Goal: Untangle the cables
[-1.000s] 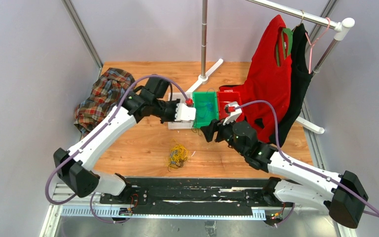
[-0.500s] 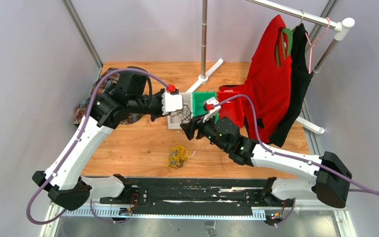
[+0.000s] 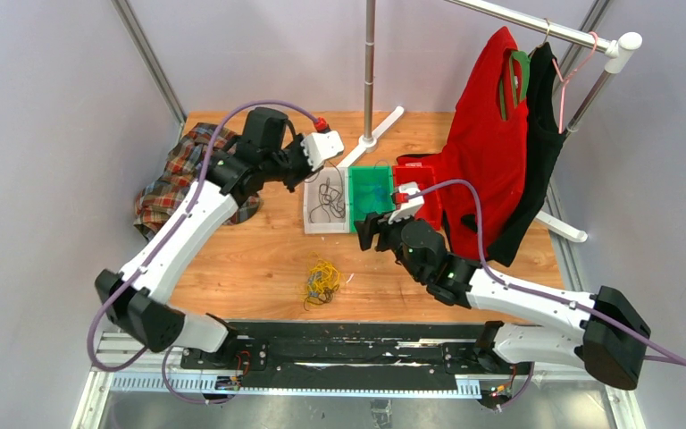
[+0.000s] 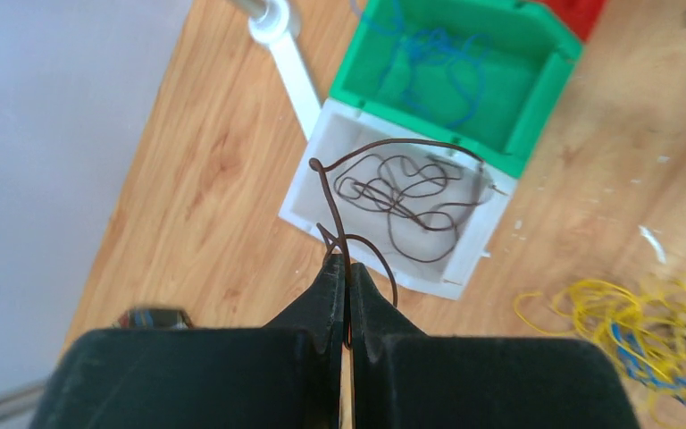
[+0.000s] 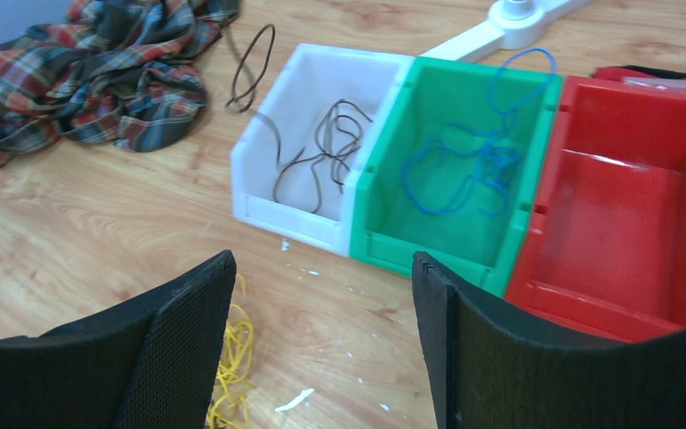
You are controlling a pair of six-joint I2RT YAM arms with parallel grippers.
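A tangle of yellow cables point(image 3: 322, 281) with a few blue strands lies on the wooden table; it also shows as the yellow tangle point(image 4: 643, 322) and the yellow tangle point(image 5: 232, 357). My left gripper point(image 3: 313, 165) point(image 4: 347, 264) is shut on a black cable point(image 4: 402, 192), which trails from the jaws down into the white bin point(image 3: 311, 223). The same black cable point(image 5: 322, 152) shows in the right wrist view. A blue cable point(image 3: 373, 192) point(image 5: 464, 165) lies in the green bin point(image 3: 357, 219). My right gripper point(image 3: 366, 231) point(image 5: 322, 268) stands open, holding nothing, over bare table in front of the bins.
A red bin point(image 3: 415, 183) stands right of the green one. A plaid cloth point(image 3: 179, 179) is heaped at the back left. A clothes rack point(image 3: 371, 134) stands behind the bins, with a red garment point(image 3: 487, 143) and a black one hanging at the right.
My left arm has swung back and up from over the bins to the far side of the white bin, still gripping the black cable. My right gripper shifted left, then back right.
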